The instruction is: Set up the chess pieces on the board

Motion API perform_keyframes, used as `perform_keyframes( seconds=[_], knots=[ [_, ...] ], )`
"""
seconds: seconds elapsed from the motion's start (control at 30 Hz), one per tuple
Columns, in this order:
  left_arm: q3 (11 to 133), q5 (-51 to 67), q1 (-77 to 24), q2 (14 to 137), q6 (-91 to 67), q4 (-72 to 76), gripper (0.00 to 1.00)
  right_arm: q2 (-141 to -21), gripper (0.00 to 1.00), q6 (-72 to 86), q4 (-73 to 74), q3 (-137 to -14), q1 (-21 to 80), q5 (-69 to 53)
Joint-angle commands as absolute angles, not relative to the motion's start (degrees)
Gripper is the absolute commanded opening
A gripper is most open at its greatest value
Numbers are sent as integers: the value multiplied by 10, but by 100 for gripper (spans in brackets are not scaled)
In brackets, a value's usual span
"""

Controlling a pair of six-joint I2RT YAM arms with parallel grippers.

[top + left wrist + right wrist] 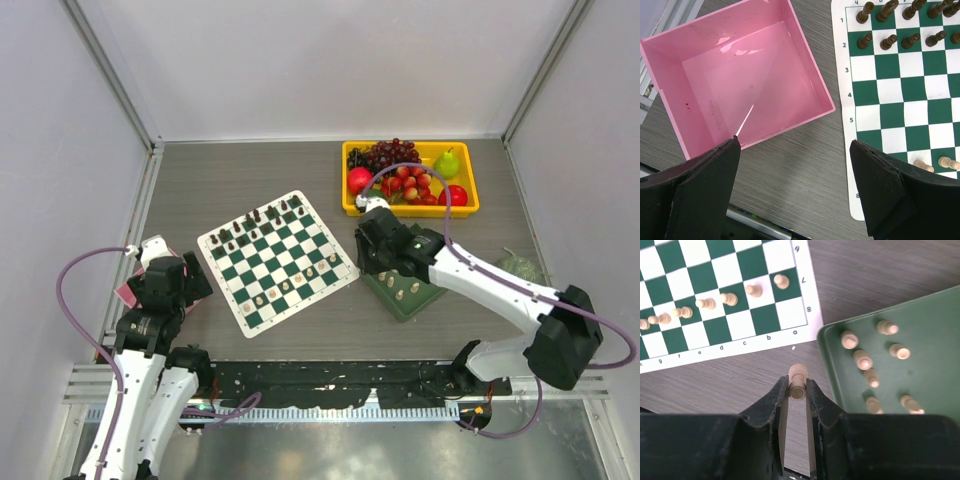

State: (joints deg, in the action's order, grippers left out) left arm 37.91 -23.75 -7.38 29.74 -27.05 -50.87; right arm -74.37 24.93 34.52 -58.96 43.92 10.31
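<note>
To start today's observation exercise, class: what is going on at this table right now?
Two robot arms are setting up chess. The right gripper is shut on a cream piece, between the green tray, which holds several more, and the board. A row of cream pieces and the dark pieces already stand there. The left gripper hangs open by an empty pink box.

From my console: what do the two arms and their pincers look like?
The left arm and right arm have white links with black joint housings. The left pincer and right pincer each have two black blocky fingers. A purple cable runs along each arm.
</note>
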Motion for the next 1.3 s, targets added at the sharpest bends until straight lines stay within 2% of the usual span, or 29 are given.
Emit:
perform_keyframes(
  seconds=[0.0, 0.27, 0.6, 1.27],
  knots=[
    [389, -233, -70, 295, -274, -496, 99, -803, 18, 264, 311, -616, 457, 91],
    [388, -236, -70, 293, -275, -495, 99, -922, 18, 237, 297, -670, 461, 83],
    [389, -234, -70, 301, -275, -494, 99, -990, 17, 225, 287, -700, 462, 91],
    [388, -221, -69, 311, -271, -491, 99, -1042, 18, 212, 283, -725, 460, 110]
  ],
)
